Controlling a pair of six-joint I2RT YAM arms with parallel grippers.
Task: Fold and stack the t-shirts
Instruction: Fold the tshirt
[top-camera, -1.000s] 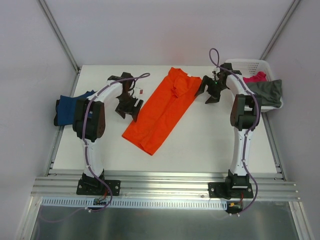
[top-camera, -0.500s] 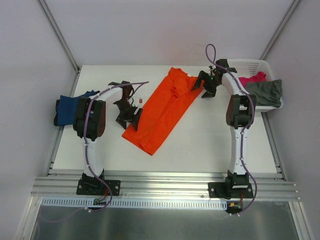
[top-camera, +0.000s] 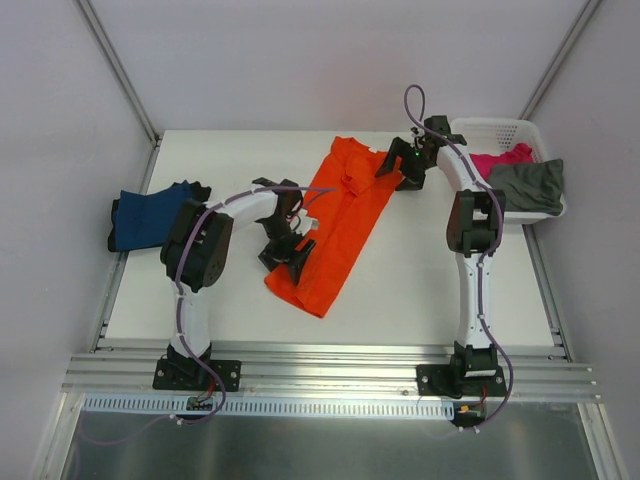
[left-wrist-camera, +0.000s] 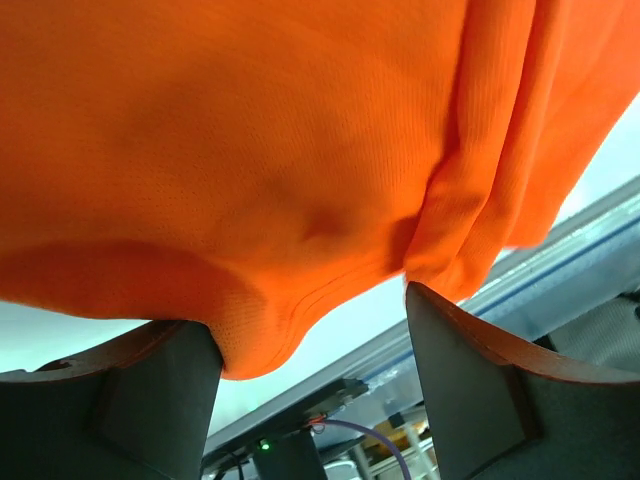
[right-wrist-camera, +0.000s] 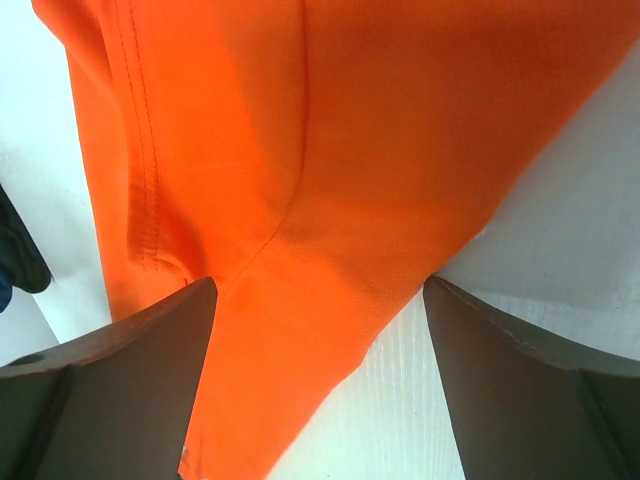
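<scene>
Left gripper (top-camera: 288, 250): jaws stand wide apart with nothing clamped. It sits low at the near-left edge of the orange t-shirt.
Right gripper (top-camera: 398, 170): jaws stand wide apart and empty. It sits low at the far-right edge of the same shirt.
Orange t-shirt (top-camera: 335, 225): a long, narrow folded strip, lying slantwise on the tabletop (top-camera: 420, 280) between the two grippers. Its near end is by the left gripper and its far end by the right gripper.
Left wrist view: the orange hem sags into the gap between the fingers. It touches the inner side of the left-hand finger (left-wrist-camera: 150, 400). A hanging fold comes close to the tip of the other finger, but whether it touches cannot be told.
Right wrist view: orange cloth with a stitched seam fills the space between and ahead of the fingers. Bare white tabletop shows beside the right-hand finger (right-wrist-camera: 530, 390).
Navy t-shirt (top-camera: 150, 218): a folded bundle well to the left of the left gripper, at the tabletop's left edge.
Basket (top-camera: 500, 130): white lattice plastic, just to the right of the right gripper, at the far right corner.
Pink t-shirt (top-camera: 500, 158): bunched inside the basket, to the right of the right gripper.
Grey-olive t-shirt (top-camera: 530, 185): draped over the basket's near rim, to the right of the right gripper and nearer to the arm bases.
</scene>
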